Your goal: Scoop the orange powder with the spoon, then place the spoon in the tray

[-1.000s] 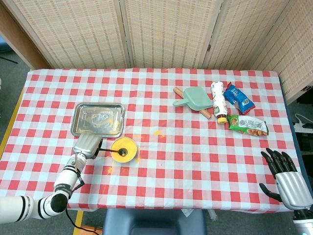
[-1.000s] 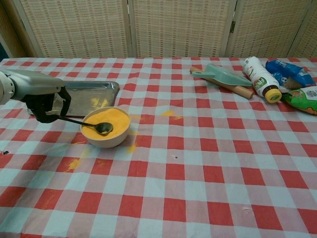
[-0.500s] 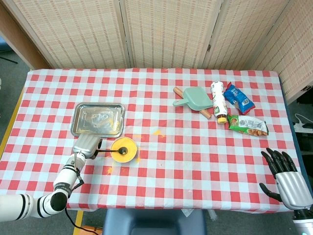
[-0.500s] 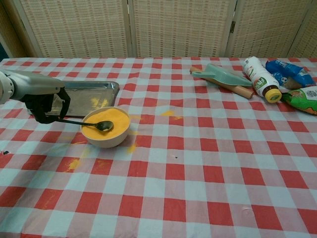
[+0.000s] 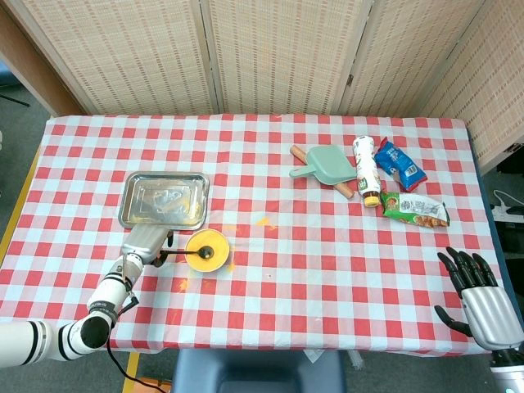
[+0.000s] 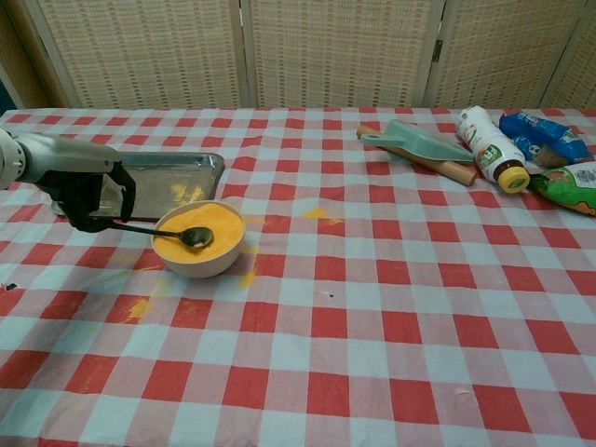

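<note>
A small bowl point(image 6: 198, 240) point(image 5: 207, 250) full of orange powder stands just right of my left hand point(image 6: 87, 193) point(image 5: 144, 244). That hand grips the dark handle of a metal spoon point(image 6: 168, 231), whose bowl lies over the powder near the middle of the bowl. The steel tray point(image 6: 168, 179) point(image 5: 164, 200) lies right behind the hand and bowl, with orange smears inside. My right hand point(image 5: 479, 296) hangs at the table's near right corner, fingers spread, holding nothing; the chest view does not show it.
Orange powder spills point(image 6: 138, 305) mark the checked cloth around the bowl. At the back right lie a green scoop point(image 6: 416, 143) on a rolling pin, a white bottle point(image 6: 490, 147) and snack packets point(image 6: 540, 137). A folding screen closes the back.
The left hand has shifted very slightly with the spoon. The right hand has not moved.
</note>
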